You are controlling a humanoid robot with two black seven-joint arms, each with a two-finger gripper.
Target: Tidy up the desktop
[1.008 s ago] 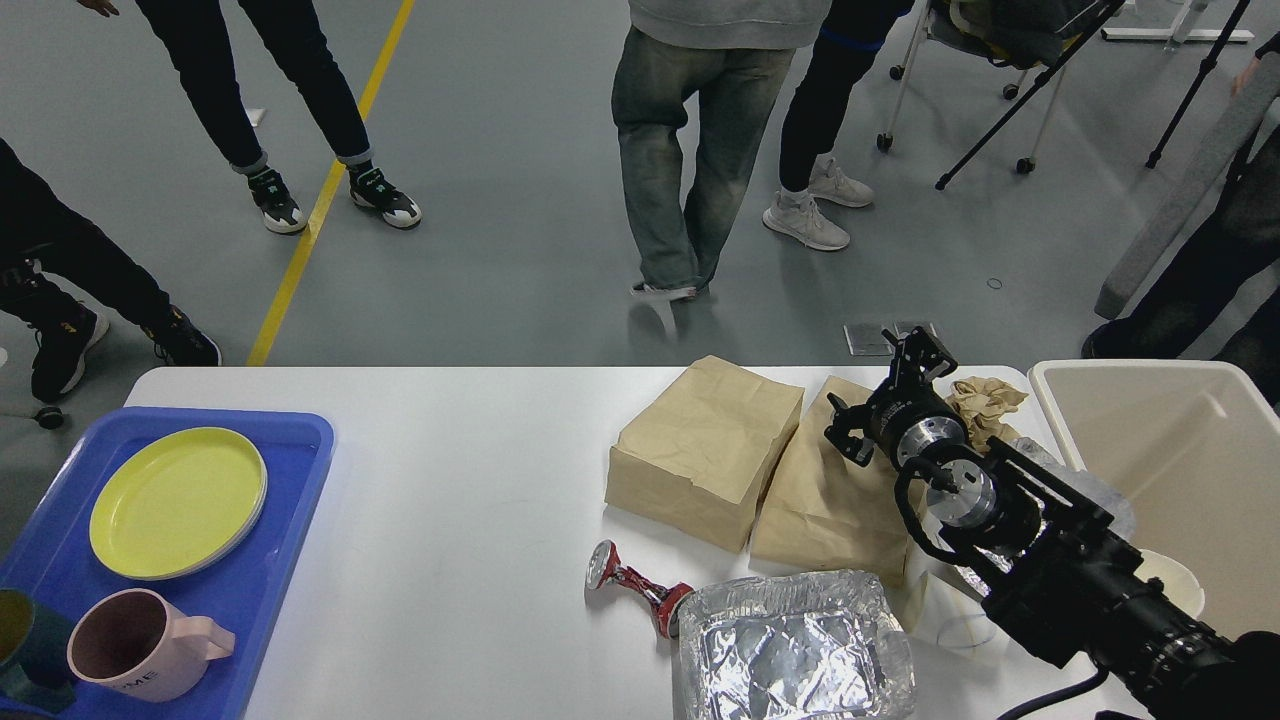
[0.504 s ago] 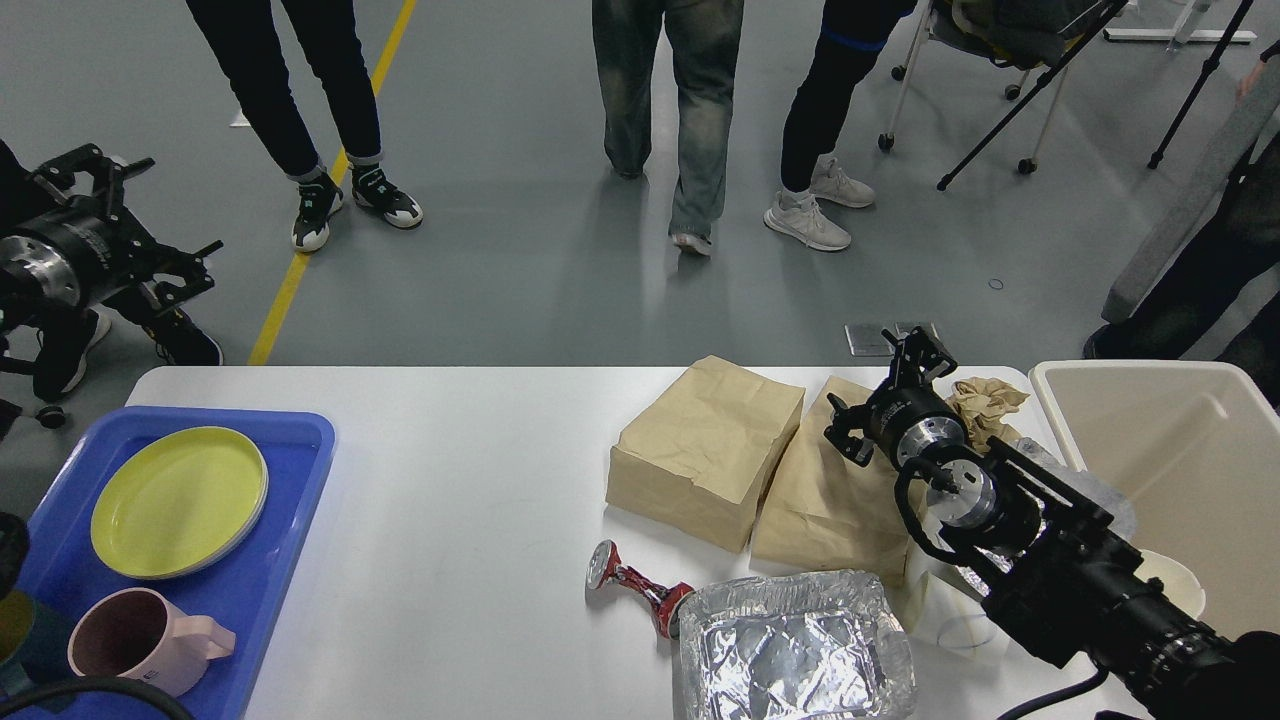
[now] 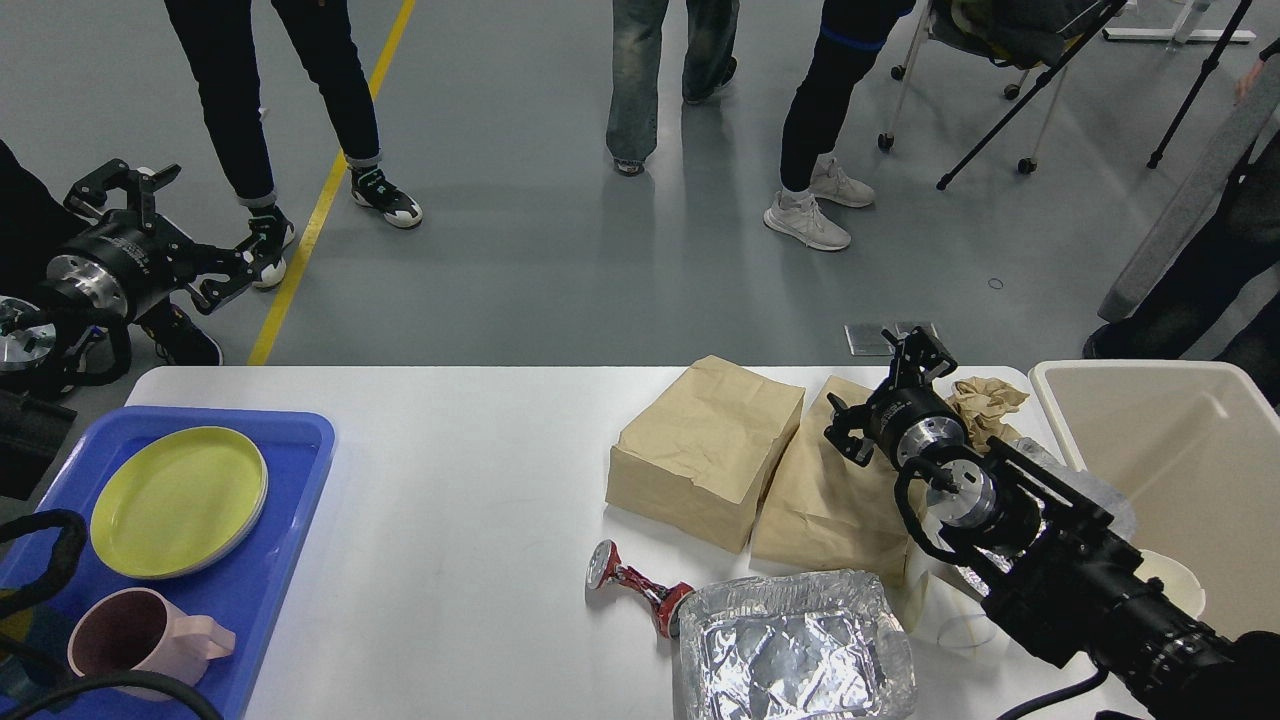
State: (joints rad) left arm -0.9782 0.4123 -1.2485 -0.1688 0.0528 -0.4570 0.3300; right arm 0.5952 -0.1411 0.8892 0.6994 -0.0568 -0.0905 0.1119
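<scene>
The white desktop carries litter on its right half: two brown paper bags, a crumpled brown paper, a crushed red can and a foil tray. My right gripper hangs open just above the far end of the right-hand bag, nothing between its fingers. My left gripper is raised beyond the table's far left corner, over the floor, open and empty.
A blue tray at the left holds a yellow plate and a pink mug. A beige bin stands at the right edge. A white paper cup lies under my right arm. People stand beyond the table.
My left arm has come into view at the far left and its gripper has moved right and slightly down. The right arm has not moved. The people behind have shifted.
</scene>
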